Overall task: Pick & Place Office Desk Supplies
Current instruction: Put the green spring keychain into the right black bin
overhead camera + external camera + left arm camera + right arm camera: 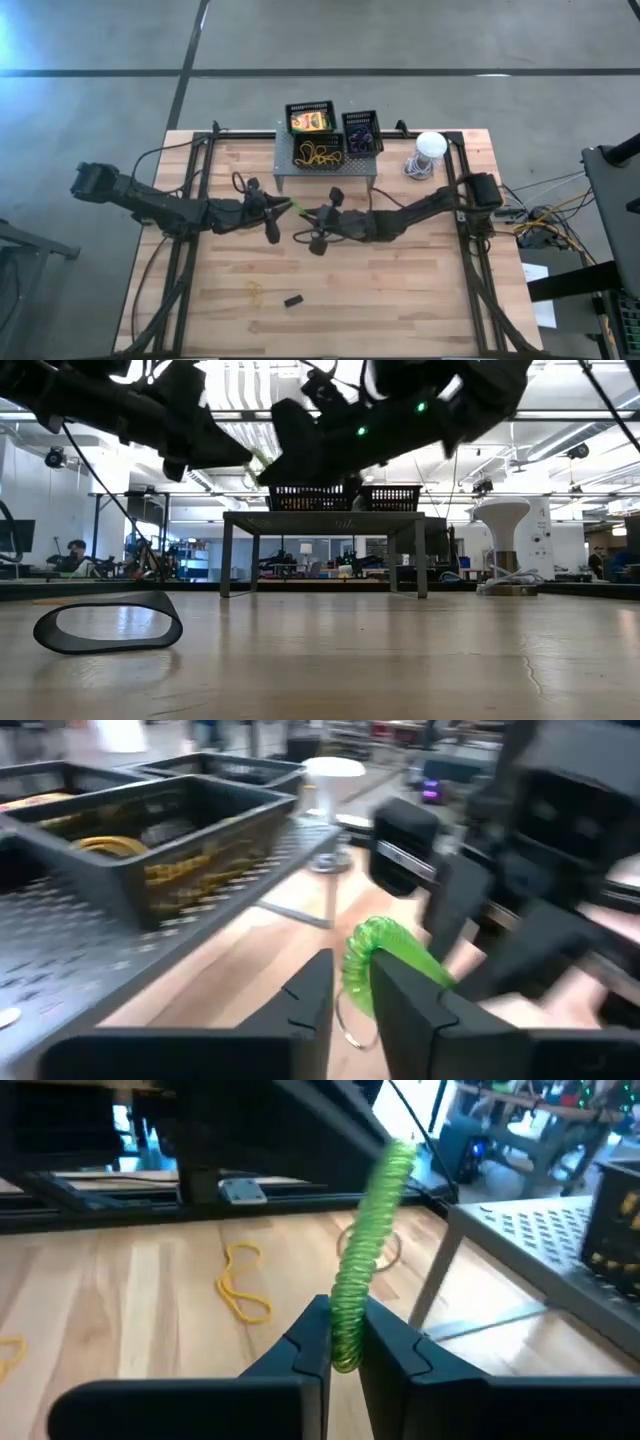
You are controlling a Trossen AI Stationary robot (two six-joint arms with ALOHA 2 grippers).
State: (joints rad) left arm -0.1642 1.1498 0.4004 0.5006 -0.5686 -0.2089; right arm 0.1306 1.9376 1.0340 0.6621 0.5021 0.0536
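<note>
A green coiled band [299,207] is stretched in the air between my two grippers, in front of the grey shelf [325,165]. My left gripper [272,208] reaches in from the table's left and is opening on one end. My right gripper [318,216] comes from the right and is shut on the other end. On the shelf stand three black lattice baskets: one with a crayon box [311,120], one with yellow bands [318,153], one with purple bands [361,134]. A tiny black block [293,300] and a yellow band [255,291] lie on the table near its front edge. My left gripper is letting go of one end of the green coiled band [357,982] between its two fingers. The band curves out beyond the fingertips toward the other gripper, lifted clear of the table. My right gripper pinches the band's other end [347,1342] between its two fingertips. The coil runs drawn out in a straight line [378,1210] away from the fingers toward the left gripper, clear of the table.
A white round object with a coiled cord [427,150] sits right of the shelf. Loose yellow bands [243,1285] and a thin loop [372,1248] lie on the wood under the grippers. A black loop [108,622] rests near the low camera. Bare wood shows at the table's front.
</note>
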